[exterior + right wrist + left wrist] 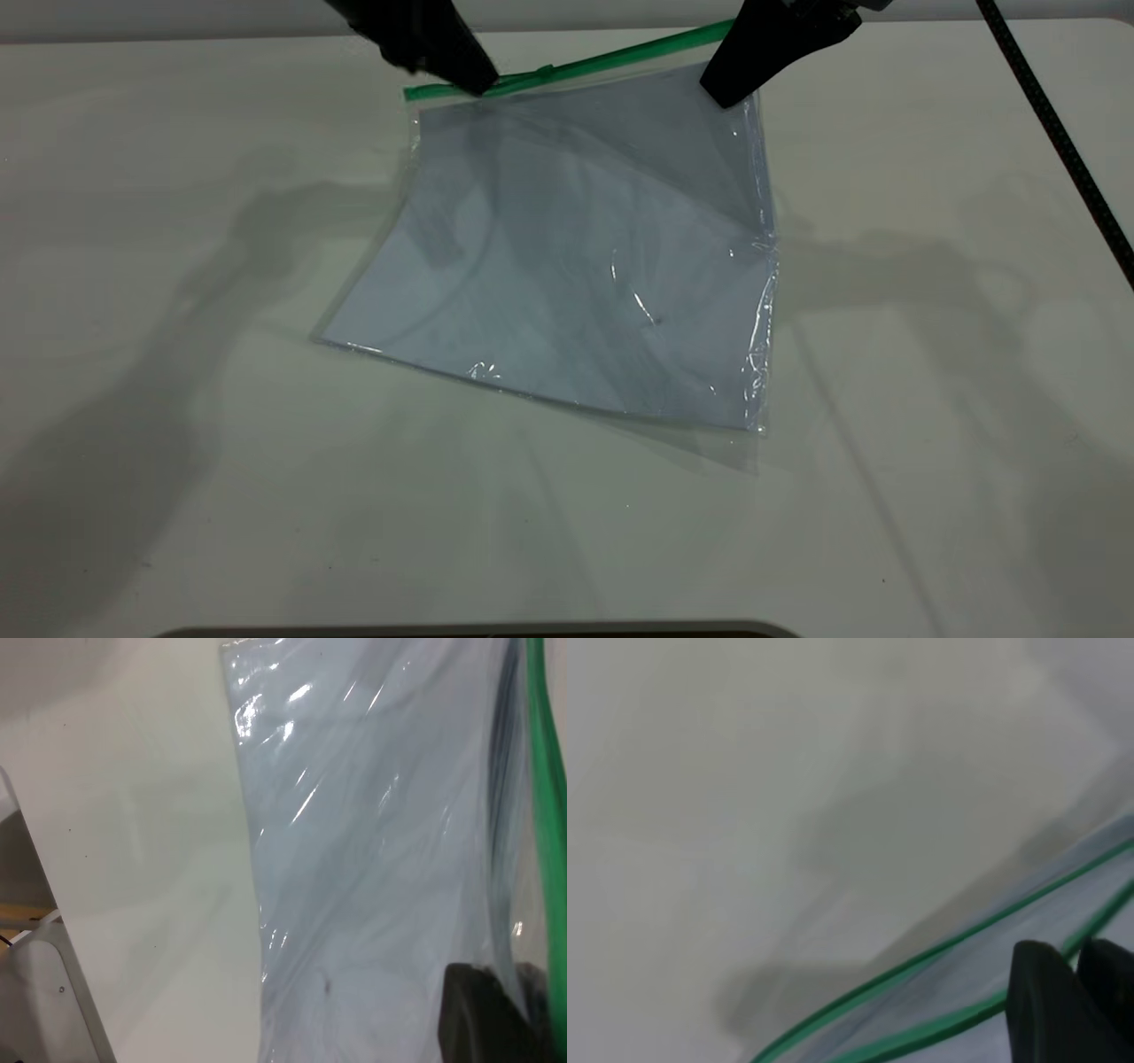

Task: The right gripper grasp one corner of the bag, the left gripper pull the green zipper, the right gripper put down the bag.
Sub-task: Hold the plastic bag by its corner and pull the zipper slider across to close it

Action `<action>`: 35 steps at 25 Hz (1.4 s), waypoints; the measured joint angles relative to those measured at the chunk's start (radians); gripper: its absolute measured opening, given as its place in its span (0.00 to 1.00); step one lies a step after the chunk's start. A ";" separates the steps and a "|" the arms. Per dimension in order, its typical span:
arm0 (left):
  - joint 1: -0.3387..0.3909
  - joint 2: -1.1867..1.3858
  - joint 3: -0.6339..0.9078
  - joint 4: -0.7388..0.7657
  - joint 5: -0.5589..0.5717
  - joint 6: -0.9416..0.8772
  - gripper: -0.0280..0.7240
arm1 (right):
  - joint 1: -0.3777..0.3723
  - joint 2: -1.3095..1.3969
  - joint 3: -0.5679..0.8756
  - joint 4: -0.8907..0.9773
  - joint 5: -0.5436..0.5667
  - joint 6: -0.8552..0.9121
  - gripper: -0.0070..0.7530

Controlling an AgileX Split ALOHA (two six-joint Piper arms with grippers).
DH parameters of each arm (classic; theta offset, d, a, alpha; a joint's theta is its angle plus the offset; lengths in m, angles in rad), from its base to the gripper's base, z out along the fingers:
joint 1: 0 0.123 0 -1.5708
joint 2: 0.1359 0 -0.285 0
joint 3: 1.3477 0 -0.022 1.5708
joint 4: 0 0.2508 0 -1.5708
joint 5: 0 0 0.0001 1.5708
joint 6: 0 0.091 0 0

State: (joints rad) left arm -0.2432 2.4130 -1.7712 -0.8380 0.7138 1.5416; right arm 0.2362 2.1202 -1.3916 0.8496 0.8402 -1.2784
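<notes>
Bag (576, 266) on table (177, 443) | right tool (728, 89) grips its corner | left tool (478, 84) grips green zipper (567, 66)

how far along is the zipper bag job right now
Done, it appears: the right pincer grips the bag at its far right corner, lifting that edge off the table. In hand: the left pincer sits on the green zipper near its left end, the mouth looking parted in the left wrist view. Left: finishing the pull and putting the bag down.
</notes>
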 joint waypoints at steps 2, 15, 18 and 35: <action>0.000 -0.026 -0.005 -0.010 0.056 0.000 0.22 | 0.000 0.000 0.000 0.000 0.000 -0.001 0.05; -0.086 -0.008 -0.035 -0.007 0.023 0.045 0.66 | 0.000 0.000 0.000 0.012 0.002 -0.009 0.05; -0.101 0.012 -0.037 0.002 -0.019 0.054 0.65 | 0.000 0.000 0.000 0.012 0.002 -0.009 0.05; -0.103 0.062 -0.041 -0.008 -0.064 0.064 0.29 | -0.005 0.000 0.000 0.011 0.005 -0.009 0.05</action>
State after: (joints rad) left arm -0.3463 2.4747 -1.8117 -0.8464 0.6498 1.6052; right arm 0.2311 2.1202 -1.3916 0.8606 0.8453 -1.2877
